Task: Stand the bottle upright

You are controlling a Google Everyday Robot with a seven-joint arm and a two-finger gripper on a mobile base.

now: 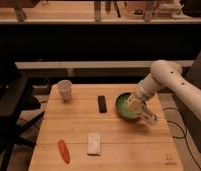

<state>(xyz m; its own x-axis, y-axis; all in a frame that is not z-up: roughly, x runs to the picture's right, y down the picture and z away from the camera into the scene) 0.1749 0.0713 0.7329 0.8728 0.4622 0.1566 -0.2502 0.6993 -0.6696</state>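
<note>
Over the green bowl point(126, 107), the gripper point(135, 106) seems clamped on the tilted bottle point(147, 116) beside its rim.

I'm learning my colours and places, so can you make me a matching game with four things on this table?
Things:
1. paper cup
2. green bowl
3. orange carrot-like thing
4. gripper

Places:
A. near front left corner of the table
B. over the bowl, at its right side
C. far left corner, standing upright
D. right side of the table, under the arm

Pairs: 1-C, 2-D, 3-A, 4-B
</note>
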